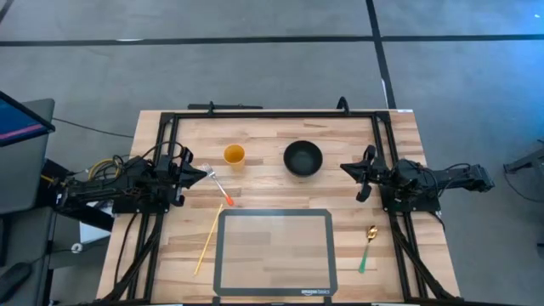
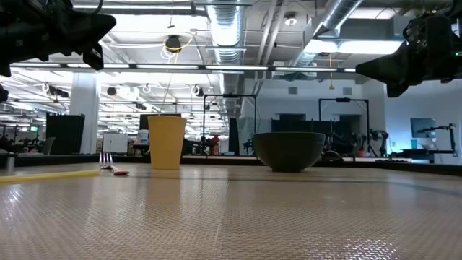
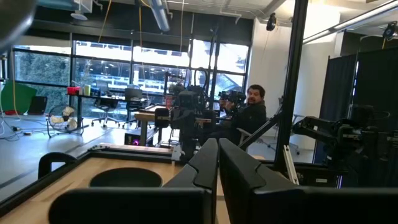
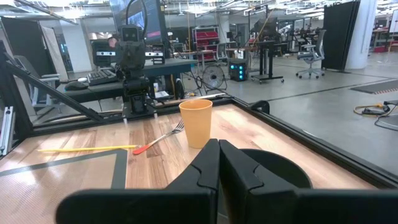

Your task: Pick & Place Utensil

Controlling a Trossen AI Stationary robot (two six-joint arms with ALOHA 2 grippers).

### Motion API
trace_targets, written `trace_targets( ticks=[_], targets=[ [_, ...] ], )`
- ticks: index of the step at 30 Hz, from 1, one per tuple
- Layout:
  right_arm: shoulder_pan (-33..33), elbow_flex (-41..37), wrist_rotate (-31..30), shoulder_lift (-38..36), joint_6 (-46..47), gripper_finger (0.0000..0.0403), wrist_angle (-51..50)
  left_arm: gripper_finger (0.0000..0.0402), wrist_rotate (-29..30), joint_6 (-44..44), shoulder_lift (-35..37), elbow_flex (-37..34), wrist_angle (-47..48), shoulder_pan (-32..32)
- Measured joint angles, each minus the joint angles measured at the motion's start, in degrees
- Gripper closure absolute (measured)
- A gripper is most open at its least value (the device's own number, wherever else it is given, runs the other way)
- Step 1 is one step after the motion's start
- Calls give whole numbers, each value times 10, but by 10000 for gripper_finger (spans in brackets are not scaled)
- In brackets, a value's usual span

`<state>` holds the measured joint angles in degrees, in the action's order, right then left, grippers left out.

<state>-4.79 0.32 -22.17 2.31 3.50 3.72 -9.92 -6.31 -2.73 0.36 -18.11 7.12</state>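
Beside left hand (image 1: 206, 172), fork (image 1: 220, 188)

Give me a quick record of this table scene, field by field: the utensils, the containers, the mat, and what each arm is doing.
fork: red-handled metal fork, beside the cup
chopstick: long yellow chopstick, left of the mat
spoon: gold spoon with green handle, right of the mat
cup: orange plastic cup, upright
bowl: dark round bowl, right of the cup
mat: dark-bordered rectangular mat, nothing on it
left gripper: shut, holding nothing, raised at the fork's tines
right gripper: shut, holding nothing, raised by the bowl
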Motion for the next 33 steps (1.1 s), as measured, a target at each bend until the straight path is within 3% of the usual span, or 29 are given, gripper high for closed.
trace_targets(
  ticks=[24,33],
  targets=[
    [0,0,0,0,0,403,0,385,8,-2,0,0,-12,0],
    [0,0,0,0,0,403,0,385,8,-131,0,0,-17,0]
  ],
)
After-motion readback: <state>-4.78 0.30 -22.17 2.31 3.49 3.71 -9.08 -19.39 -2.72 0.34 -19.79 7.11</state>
